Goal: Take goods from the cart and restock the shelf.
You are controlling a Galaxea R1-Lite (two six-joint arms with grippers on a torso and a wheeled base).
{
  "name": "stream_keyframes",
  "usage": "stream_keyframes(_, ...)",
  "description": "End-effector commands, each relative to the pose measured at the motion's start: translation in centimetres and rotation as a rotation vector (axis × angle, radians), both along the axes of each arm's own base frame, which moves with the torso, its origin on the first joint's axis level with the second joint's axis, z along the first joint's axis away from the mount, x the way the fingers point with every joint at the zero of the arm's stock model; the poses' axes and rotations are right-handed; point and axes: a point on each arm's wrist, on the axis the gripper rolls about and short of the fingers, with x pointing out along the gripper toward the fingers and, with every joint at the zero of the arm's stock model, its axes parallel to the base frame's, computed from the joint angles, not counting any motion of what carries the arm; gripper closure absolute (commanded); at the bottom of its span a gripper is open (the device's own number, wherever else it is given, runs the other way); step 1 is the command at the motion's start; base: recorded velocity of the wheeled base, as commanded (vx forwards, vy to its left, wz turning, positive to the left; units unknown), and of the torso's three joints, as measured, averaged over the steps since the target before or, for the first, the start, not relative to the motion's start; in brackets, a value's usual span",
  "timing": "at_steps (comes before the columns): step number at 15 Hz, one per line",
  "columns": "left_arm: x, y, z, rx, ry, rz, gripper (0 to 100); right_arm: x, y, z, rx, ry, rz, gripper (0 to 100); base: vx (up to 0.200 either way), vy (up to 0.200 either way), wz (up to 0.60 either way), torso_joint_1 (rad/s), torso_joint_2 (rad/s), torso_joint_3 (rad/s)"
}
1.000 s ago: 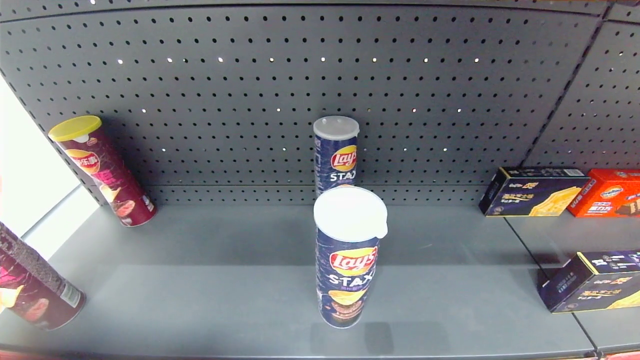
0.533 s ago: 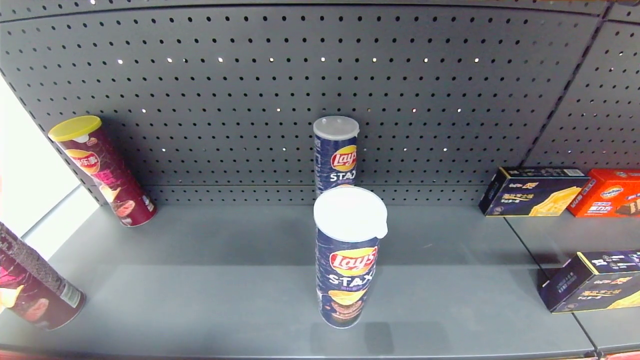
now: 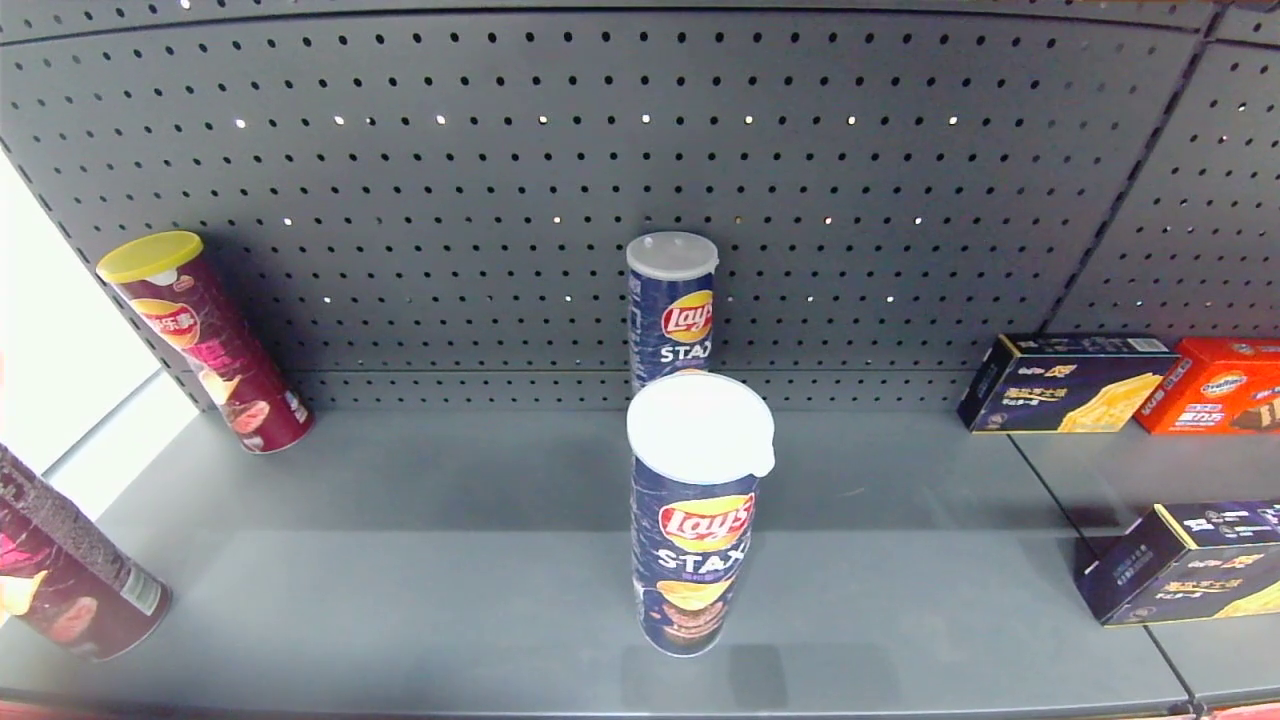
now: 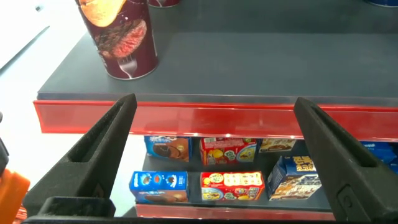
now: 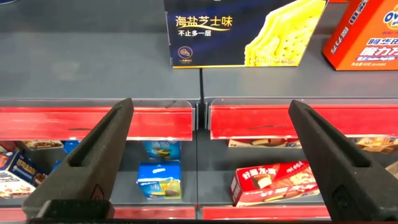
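- Upright on grey metal shelf: dark blue cylindrical chip can, twin can directly behind.
- Spread wide, empty: left gripper, right gripper.

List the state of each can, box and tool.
front blue can, upright, lidded.
rear blue can, upright, lidded.
yellow-lidded can, upright.
edge maroon can, upright.
rear blue box, closed.
front blue box, closed.
orange box, closed.
left tool, open, empty.
right tool, open, empty.

maroon can: cut by left edge | rear blue can: base hidden
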Motion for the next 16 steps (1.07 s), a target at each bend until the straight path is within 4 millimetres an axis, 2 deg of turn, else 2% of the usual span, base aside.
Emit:
stream_keyframes(1,0.00,0.00,0.00,0.000,-0.001,0.000,0,0.01,0.00,0.01,0.001,0.001,-0.001,0,0.000,0.000,0.00,0.000,0.00,0.000)
stream_keyframes(16,0.00,0.00,0.00,0.000,-0.001,0.002,0,0.02,0.00,-0.03,-0.002,0.003,-0.001,0,0.000,0.000,0.00,0.000,0.00,0.000)
